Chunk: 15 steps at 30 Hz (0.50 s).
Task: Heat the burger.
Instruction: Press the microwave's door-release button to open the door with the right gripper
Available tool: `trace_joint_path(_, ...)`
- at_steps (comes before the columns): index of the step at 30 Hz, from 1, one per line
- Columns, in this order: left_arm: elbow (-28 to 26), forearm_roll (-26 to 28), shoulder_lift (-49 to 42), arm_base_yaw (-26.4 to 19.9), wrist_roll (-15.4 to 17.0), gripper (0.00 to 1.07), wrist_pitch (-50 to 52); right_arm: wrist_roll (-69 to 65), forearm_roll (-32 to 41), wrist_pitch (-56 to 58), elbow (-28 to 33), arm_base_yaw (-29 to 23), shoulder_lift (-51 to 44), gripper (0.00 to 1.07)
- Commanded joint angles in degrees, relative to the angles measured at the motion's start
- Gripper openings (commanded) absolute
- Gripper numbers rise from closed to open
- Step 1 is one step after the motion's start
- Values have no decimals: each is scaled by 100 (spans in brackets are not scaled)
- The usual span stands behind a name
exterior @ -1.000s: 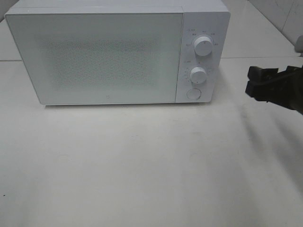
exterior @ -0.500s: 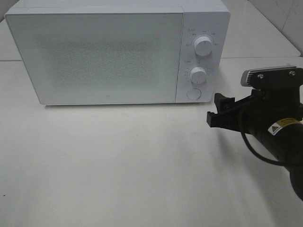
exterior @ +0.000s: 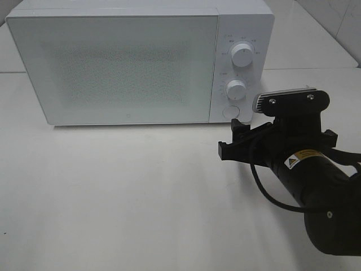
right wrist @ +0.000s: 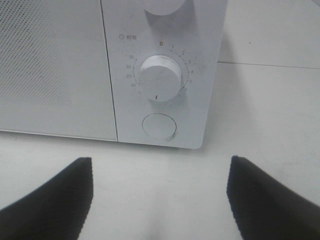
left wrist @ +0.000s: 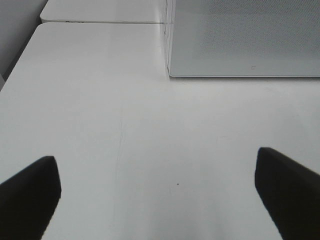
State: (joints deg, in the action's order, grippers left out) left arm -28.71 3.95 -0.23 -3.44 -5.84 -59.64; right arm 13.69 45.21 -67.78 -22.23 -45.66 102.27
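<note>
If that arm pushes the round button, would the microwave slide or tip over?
Probably neither. The microwave is a wide, low box sitting flat on the table, so tipping seems unlikely. It looks bulky beside the open right gripper, so likely too heavy to slide, though the smooth surface might let it creep. The round button sits low, adding little leverage.

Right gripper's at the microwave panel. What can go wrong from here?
1. The open right gripper faces the round button; a finger could slip off it or bump the lower knob just above.
2. The door is shut and no burger is in view, so the microwave might run empty.
</note>
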Motion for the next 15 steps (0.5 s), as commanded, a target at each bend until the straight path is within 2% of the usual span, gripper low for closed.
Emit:
trace_joint_path(1,17,52,-103,-11,23,98,17,97,109,-34,-63,-115,63,74)
trace_joint_path(9,17,52,-103,-11,23,98,17,-166,172,52,-63,-126,63,74)
trace_joint_path(15,17,52,-103,-11,23,98,17,-1306,178,52,-63,-126,63,74)
